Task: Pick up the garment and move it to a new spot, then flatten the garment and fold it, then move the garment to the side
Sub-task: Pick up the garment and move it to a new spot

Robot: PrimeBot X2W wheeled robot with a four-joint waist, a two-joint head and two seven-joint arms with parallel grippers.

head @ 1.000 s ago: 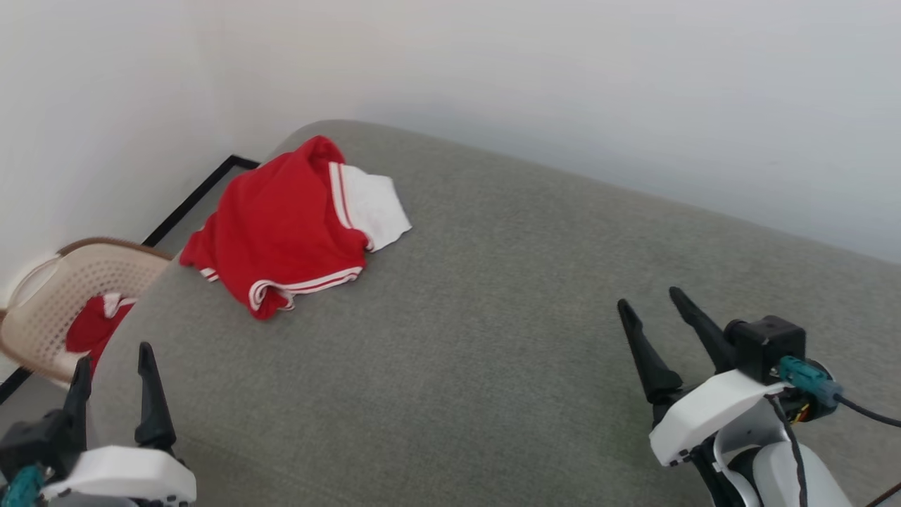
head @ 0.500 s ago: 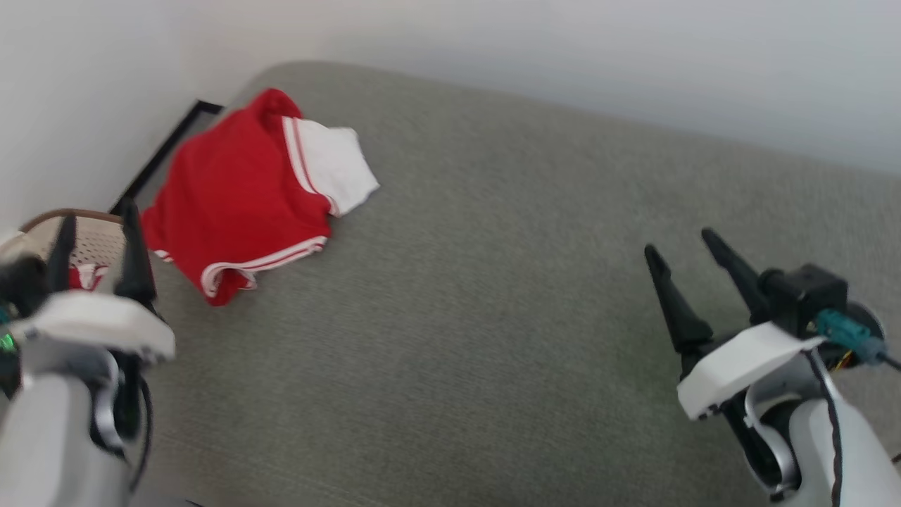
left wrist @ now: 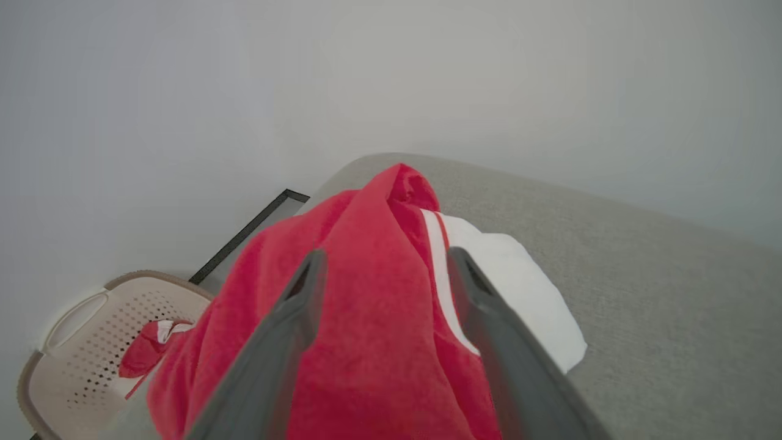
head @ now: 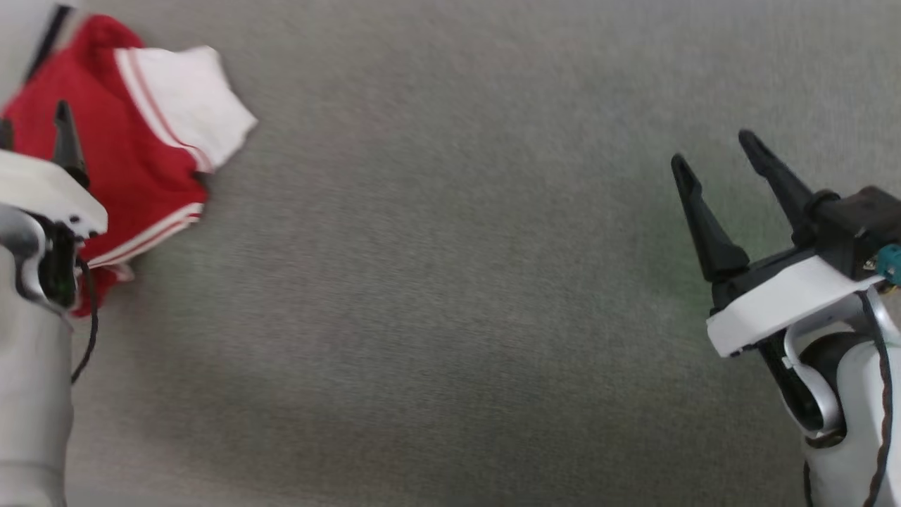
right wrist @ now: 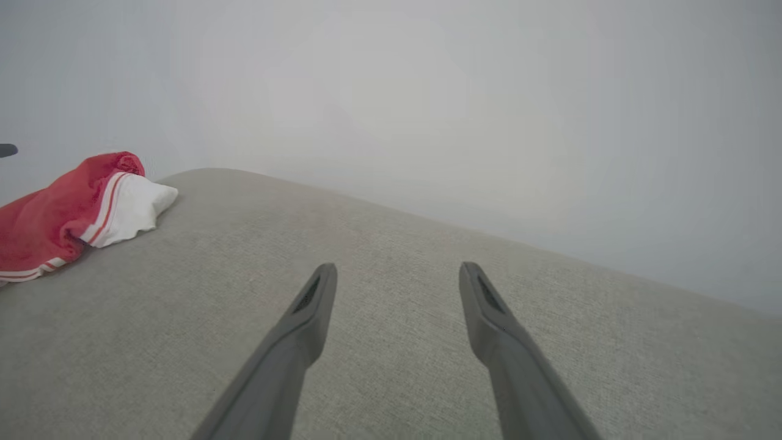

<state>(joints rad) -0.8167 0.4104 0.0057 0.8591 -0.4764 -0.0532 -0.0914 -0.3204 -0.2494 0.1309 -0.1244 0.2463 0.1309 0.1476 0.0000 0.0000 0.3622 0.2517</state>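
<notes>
Surface (head view): a grey woven surface [head: 450, 282] is seen across the whole frame, softened by motion blur.
Garment (head view): the garment [head: 134, 169] is found crumpled at the upper left of the surface, its red body bunched and one white sleeve [head: 197, 105] spread toward the middle.
Left gripper (head view): the left gripper [head: 34, 116] is held over the red cloth at the frame's left edge. Contact cannot be told from this angle.
Right gripper (head view): the right gripper [head: 712, 151] is held over bare surface, well apart from the garment, with its fingers spread wide and empty.
Fingers (left wrist view): both fingers are seen spread wide, with the red cloth framed between them. Nothing is clamped.
Background (left wrist view): a pale wall [left wrist: 427, 73] is seen behind. A perforated beige basket [left wrist: 79, 330] stands beyond the corner of the surface, with another red item inside it.
Garment (right wrist view): the heap is seen at the far left, well apart from this arm's wide, empty fingers.
Step in hand: the approach for the first pick-up is judged to be under way. The garment has not yet been lifted.
Next move: the left gripper should be lowered onto a raised fold and its fingers closed on enough cloth to prevent slipping. A second hold by the right gripper is likely to be required.
</notes>
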